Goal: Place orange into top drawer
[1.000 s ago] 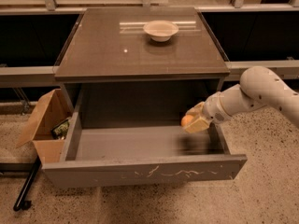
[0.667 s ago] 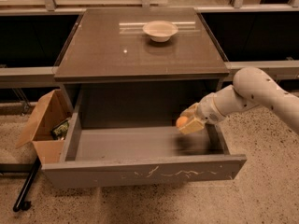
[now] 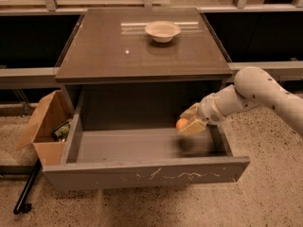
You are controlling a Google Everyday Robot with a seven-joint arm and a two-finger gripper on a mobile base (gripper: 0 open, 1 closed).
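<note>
The top drawer (image 3: 142, 170) is pulled wide open under the dark cabinet top, its grey front panel marked with white scratches. My gripper (image 3: 188, 123) hangs over the drawer's right part, a little above its floor. It is opening around the orange (image 3: 182, 124), a small yellow-orange ball showing between the tan fingers (image 3: 193, 126). A shadow lies on the drawer floor below it. My white arm (image 3: 258, 91) comes in from the right.
A shallow white bowl (image 3: 162, 30) stands on the cabinet top (image 3: 118, 51) toward the back. An open brown cardboard box (image 3: 45, 126) with a small item inside sits on the floor left of the drawer. A black bar lies at bottom left.
My gripper has moved left and slightly down with the orange, further over the open drawer. The drawer and bowl have not moved.
</note>
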